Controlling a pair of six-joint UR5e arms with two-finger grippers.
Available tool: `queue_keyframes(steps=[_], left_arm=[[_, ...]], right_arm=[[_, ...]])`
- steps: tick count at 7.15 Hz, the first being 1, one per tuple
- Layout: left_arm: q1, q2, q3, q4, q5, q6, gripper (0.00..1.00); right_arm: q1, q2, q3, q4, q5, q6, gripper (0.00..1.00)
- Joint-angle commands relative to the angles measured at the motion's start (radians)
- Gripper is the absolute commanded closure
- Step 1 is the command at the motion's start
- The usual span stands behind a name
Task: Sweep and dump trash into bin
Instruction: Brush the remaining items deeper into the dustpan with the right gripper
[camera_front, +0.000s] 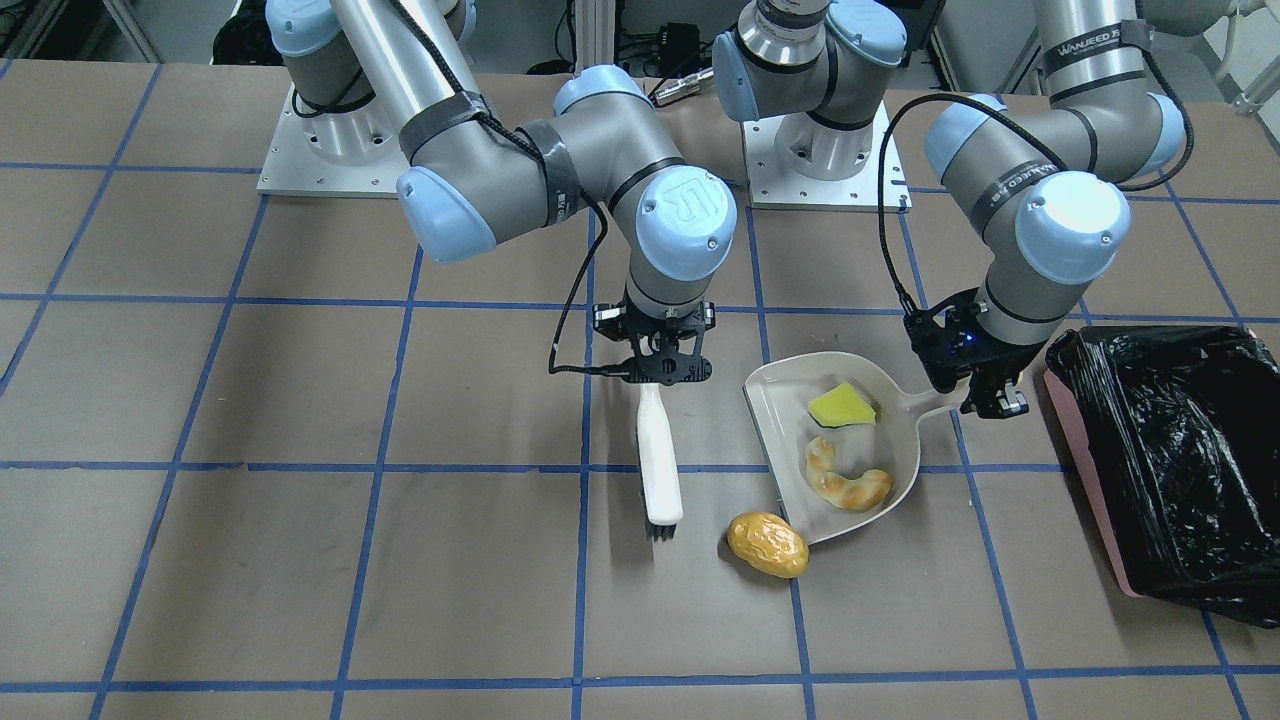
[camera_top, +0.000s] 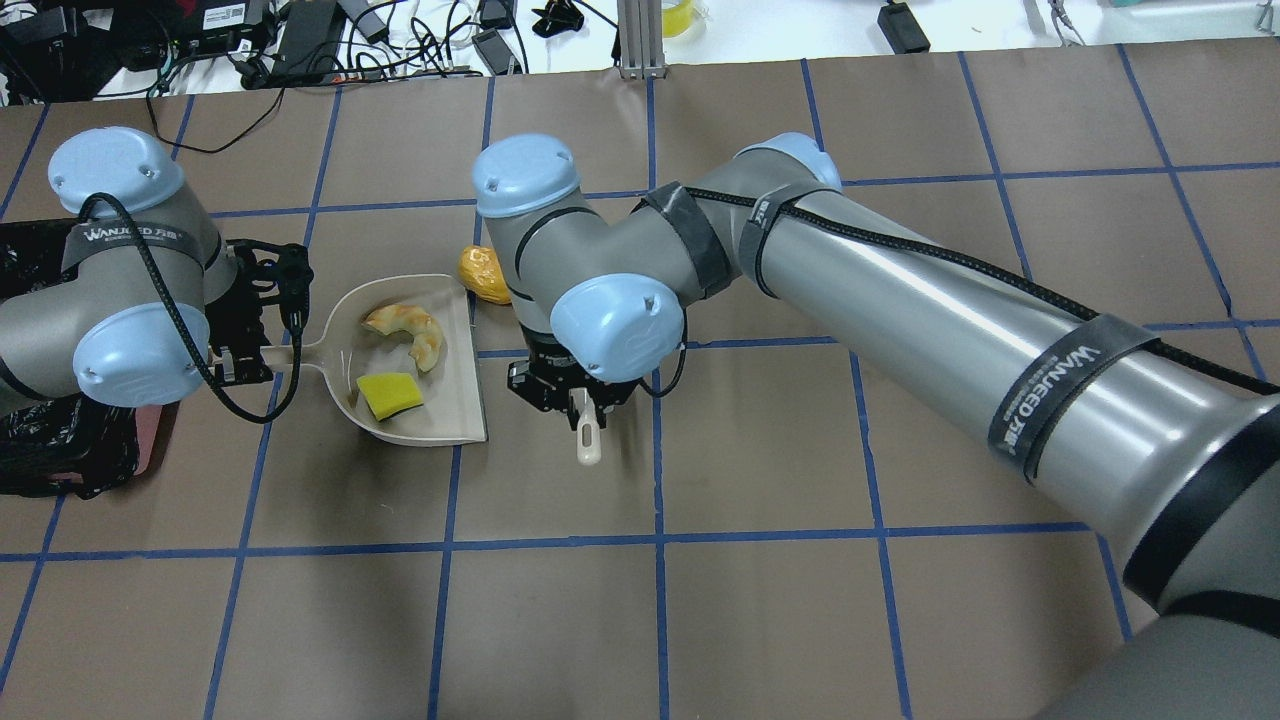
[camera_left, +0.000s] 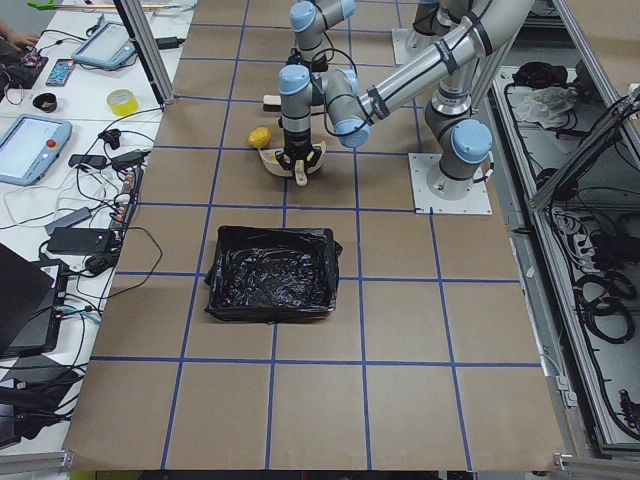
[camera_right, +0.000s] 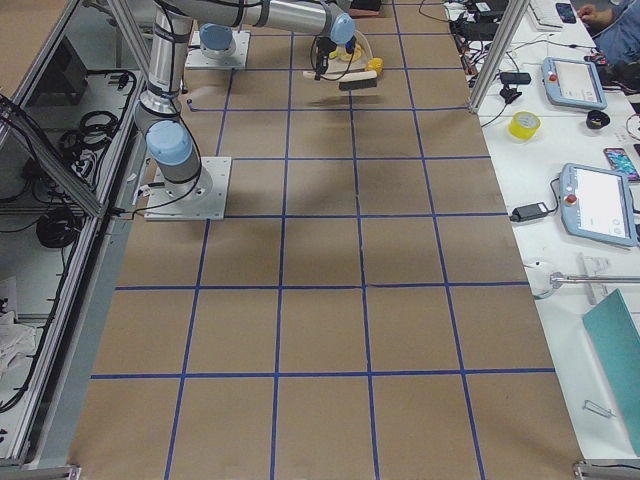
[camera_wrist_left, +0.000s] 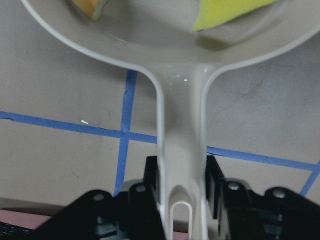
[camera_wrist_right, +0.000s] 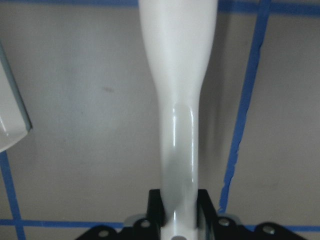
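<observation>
While left hand (camera_front: 988, 401) grips dustpan (camera_front: 782, 402), roll (camera_front: 767, 543) outside.

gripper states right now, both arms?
Left gripper: closed, holding the dustpan by its handle.
Right gripper: closed, holding the brush by its handle.

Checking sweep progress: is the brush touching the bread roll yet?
Apart. The exterior front-facing view shows bare table between the brush bristles and the bread roll, which lies outside the dustpan lip.
</observation>
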Motion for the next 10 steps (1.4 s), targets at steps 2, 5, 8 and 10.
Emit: queue_keyframes(steps=[2,5,8,10], left_arm=[[0.0,-0.049,0.033,0.009,0.005,-0.005,1.0],[0.0,-0.091,0.075,0.007,0.005,-0.054,1.0],[0.0,-0.093,0.073,0.007,0.004,-0.054,1.0],[0.0,-0.091,0.073,0.007,0.002,-0.057,1.0]], right_arm=[[-0.027,0.162,-0.213,0.048,-0.092,-0.194,1.0],[0.001,0.227,-0.263,0.057,-0.083,-0.258,1.0],[0.097,0.25,-0.292,0.048,0.001,-0.114,0.99],[0.154,0.247,-0.299,0.045,0.085,0.038,0.98]])
